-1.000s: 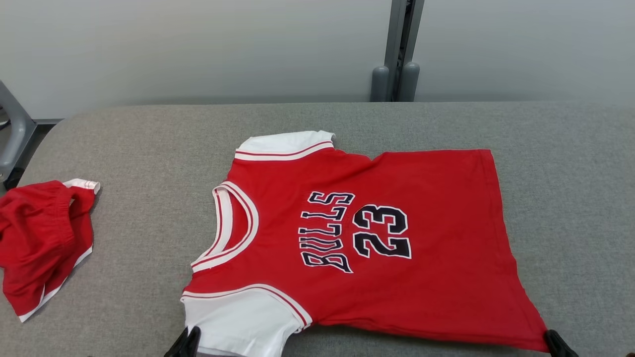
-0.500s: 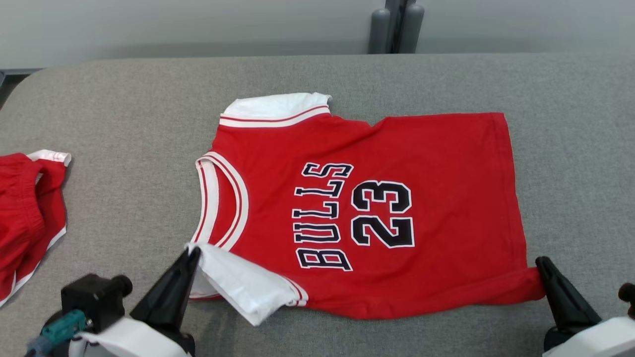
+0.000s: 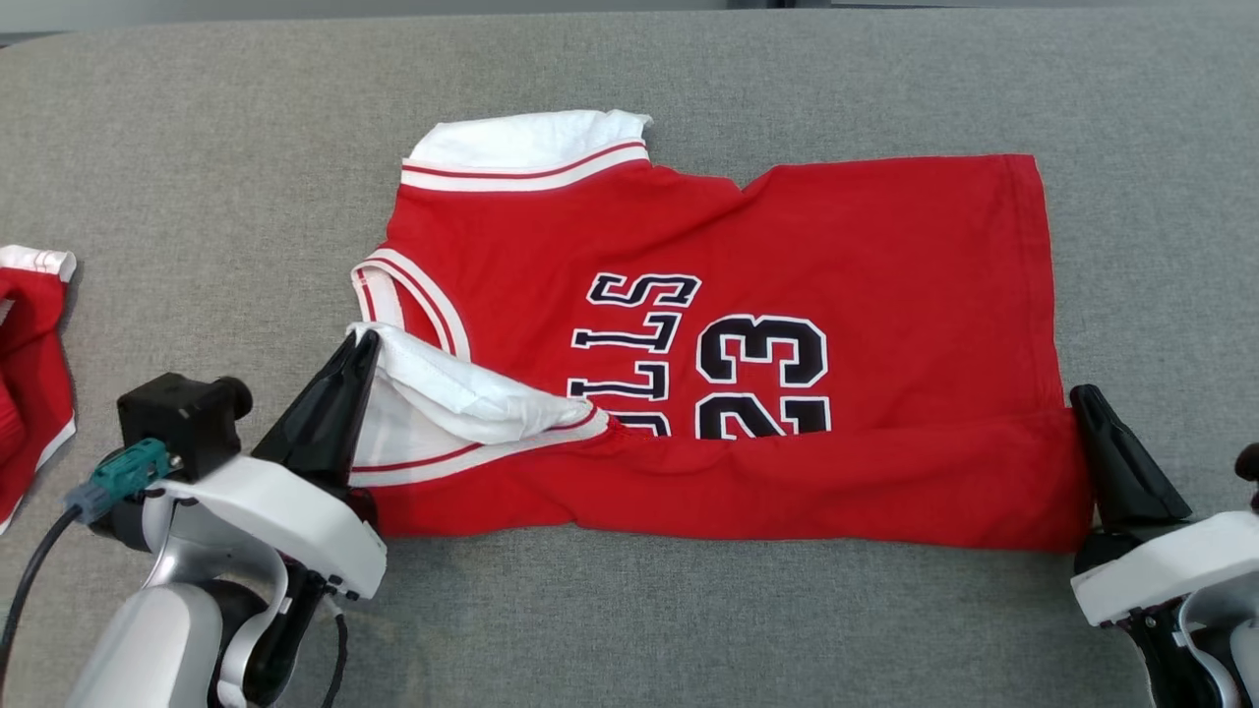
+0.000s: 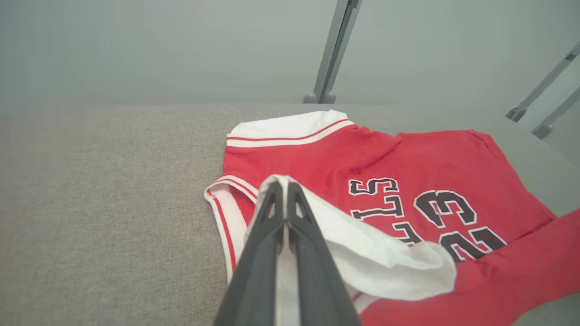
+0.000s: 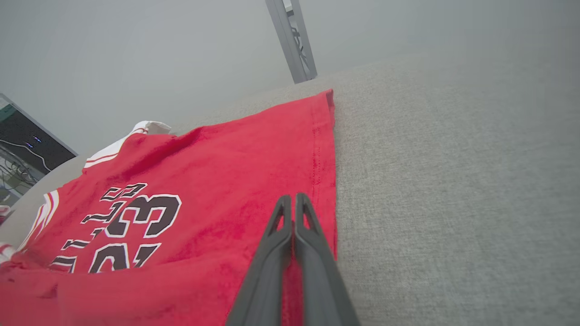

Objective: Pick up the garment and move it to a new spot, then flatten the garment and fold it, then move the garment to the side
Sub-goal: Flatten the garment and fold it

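The garment (image 3: 836, 256) is a red jersey with white sleeves and black "BULLS 23" lettering, lying sideways on the grey table (image 3: 197, 147). Its near long edge is folded up over the body and covers the lower part of the lettering. My left gripper (image 3: 359, 339) is shut on the near white sleeve, holding it over the neckline; the left wrist view shows the closed fingers (image 4: 283, 188) pinching white cloth on the jersey (image 4: 408, 154). At the jersey's hem corner my right gripper (image 3: 1082, 398) is shut on red cloth, its fingers (image 5: 292, 199) pinching the jersey (image 5: 226, 163).
A second red garment (image 3: 29, 383) with white trim lies bunched at the table's left edge. Grey posts (image 4: 333, 50) stand against the pale wall behind the table. Bare grey table surface lies in front of the jersey and to its right.
Both grippers have carried the jersey's near edge away from me and folded it over the body. The head camera has tilted down, so the whole scene has shifted up.
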